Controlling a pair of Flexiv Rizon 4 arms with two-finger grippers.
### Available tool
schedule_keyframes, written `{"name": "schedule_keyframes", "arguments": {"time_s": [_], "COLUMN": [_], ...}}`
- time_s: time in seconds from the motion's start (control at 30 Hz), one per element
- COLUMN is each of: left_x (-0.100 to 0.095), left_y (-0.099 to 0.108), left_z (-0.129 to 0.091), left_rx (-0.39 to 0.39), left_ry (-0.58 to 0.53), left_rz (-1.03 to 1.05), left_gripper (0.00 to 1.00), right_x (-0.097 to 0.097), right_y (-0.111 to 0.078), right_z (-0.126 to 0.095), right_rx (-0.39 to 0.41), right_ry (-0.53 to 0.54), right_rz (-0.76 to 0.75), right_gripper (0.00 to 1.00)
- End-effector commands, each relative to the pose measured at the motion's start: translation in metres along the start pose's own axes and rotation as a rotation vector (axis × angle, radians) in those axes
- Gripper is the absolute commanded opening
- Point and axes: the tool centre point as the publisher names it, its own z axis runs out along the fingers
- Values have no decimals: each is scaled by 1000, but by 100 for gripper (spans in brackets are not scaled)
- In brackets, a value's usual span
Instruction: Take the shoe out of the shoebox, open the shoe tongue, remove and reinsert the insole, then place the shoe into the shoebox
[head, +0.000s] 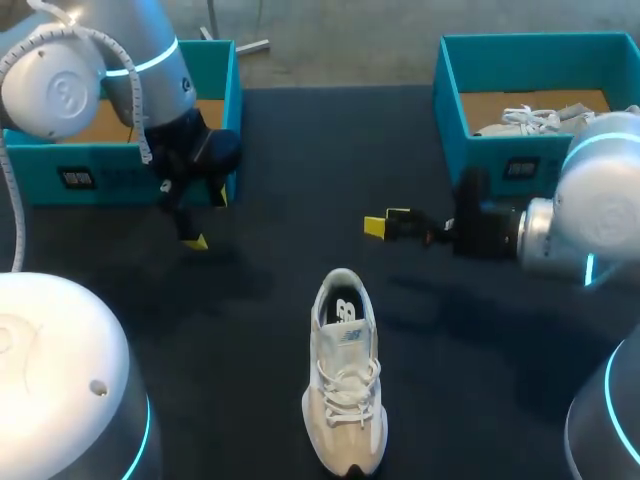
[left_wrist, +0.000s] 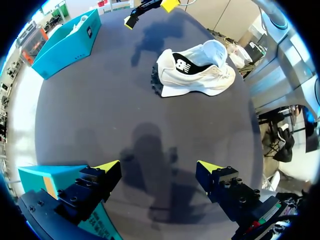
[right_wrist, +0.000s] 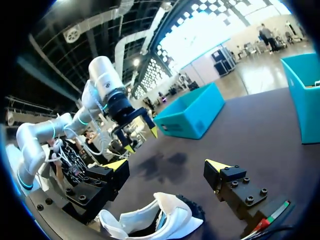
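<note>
Shoe (head: 345, 385): light, soft upper, which we judge best gripped at firm heel (head: 341, 276); left gripper (head: 206, 217) and right gripper (head: 386, 221) both spread, empty.

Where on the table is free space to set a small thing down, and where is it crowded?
Bare table lies between the left gripper and the shoe, and also between the left shoebox and the right shoebox at the far side. It is more crowded at the far corners, where the shoeboxes stand.
</note>
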Motion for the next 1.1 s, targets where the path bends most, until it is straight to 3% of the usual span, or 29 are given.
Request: {"name": "schedule_keyframes", "arguments": {"time_s": [0.03, 0.43, 0.8, 1.1], "left_x": [-3, -9, -16, -21], "left_y": [-2, 5, 2, -7], "left_z": [-2, -3, -7, -14], "left_rx": [-9, -10, -21, -26], "left_ry": [7, 25, 26, 9], "left_rz": [1, -2, -9, -29], "left_gripper": [100, 100, 100, 100], "right_x": [-2, -2, -13, -30], "right_y": [-5, 3, 3, 9], "right_z": [2, 9, 4, 5], "right_rx": [-56, -41, -101, -89], "right_ry": [-16, -114, -229, -122], "right_rz": [-21, -35, -54, -5], "right_gripper": [100, 100, 100, 100]}}
